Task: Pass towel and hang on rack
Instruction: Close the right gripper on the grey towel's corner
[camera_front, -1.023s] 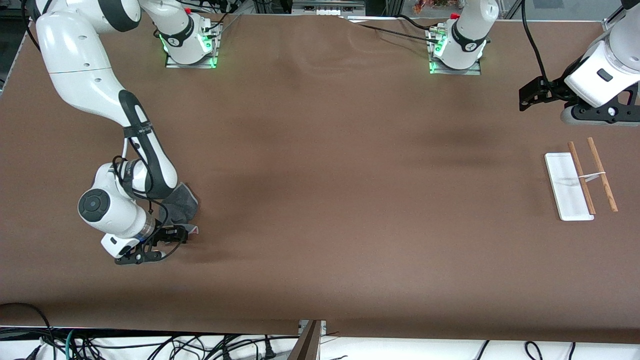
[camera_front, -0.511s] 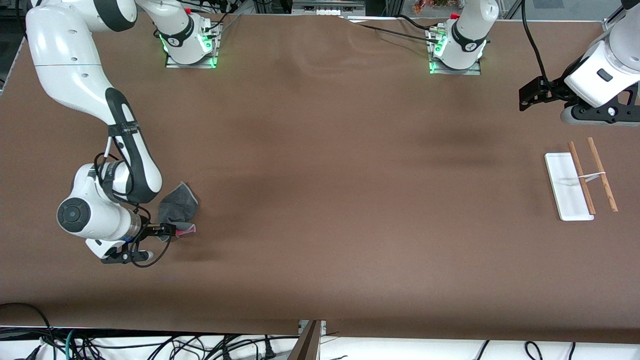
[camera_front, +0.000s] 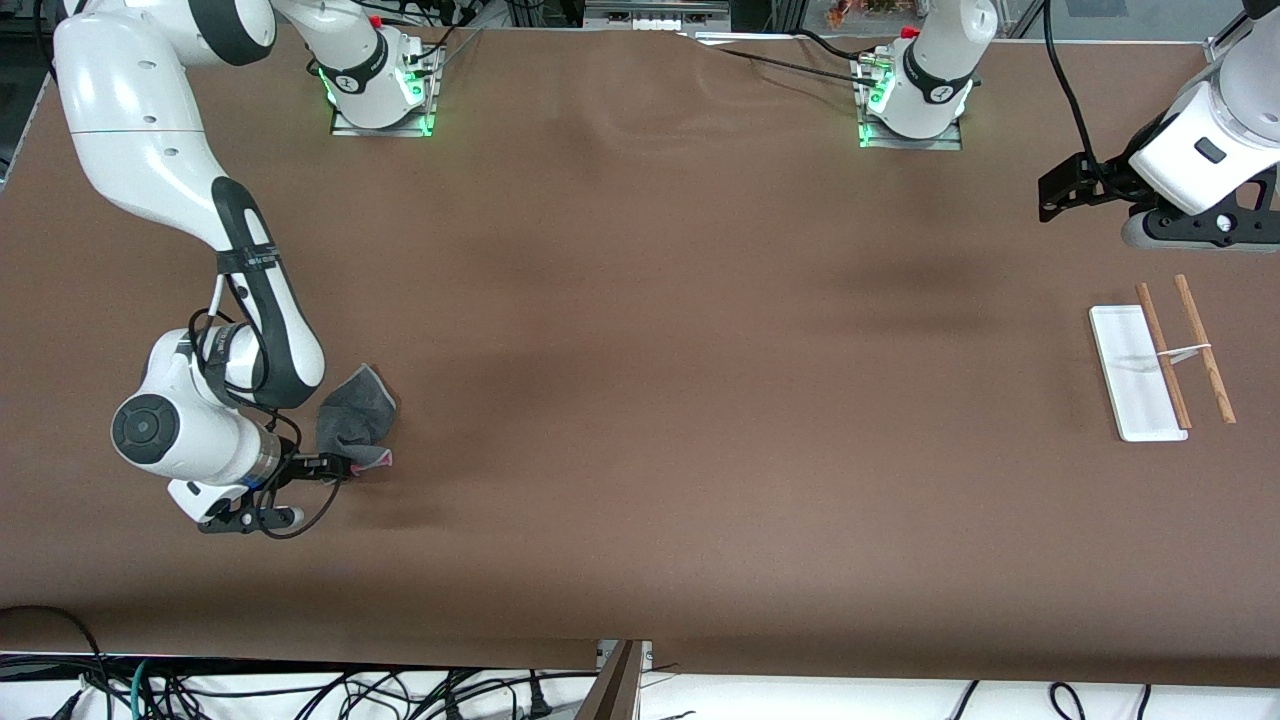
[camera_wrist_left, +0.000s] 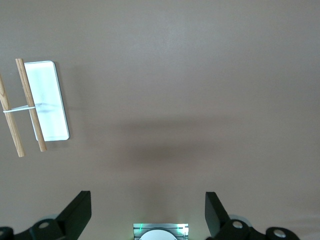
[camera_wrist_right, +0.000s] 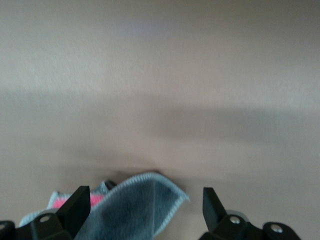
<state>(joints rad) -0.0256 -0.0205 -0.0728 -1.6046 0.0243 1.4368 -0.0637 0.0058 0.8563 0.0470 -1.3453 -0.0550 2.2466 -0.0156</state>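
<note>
The towel (camera_front: 355, 420), dark grey with a pink corner showing, lies crumpled on the table at the right arm's end. My right gripper (camera_front: 300, 490) is low at the towel's edge and open. In the right wrist view the towel (camera_wrist_right: 135, 210) lies partly between the spread fingers of that gripper (camera_wrist_right: 145, 197), not pinched. The rack (camera_front: 1135, 375) stands at the left arm's end, with a white base and two brown rods (camera_front: 1205, 350). My left gripper (camera_front: 1062, 192) waits in the air over the table beside the rack, open and empty (camera_wrist_left: 147, 200). The left wrist view also shows the rack (camera_wrist_left: 47, 100).
The brown table (camera_front: 680, 350) stretches bare between towel and rack. Both arm bases (camera_front: 380, 90) (camera_front: 910, 100) stand at the table's edge farthest from the front camera. Cables hang below the nearest edge (camera_front: 300, 690).
The right arm has drawn back toward its own end of the table, uncovering more of the towel. In the last half second it barely moved. The left arm has stayed still.
</note>
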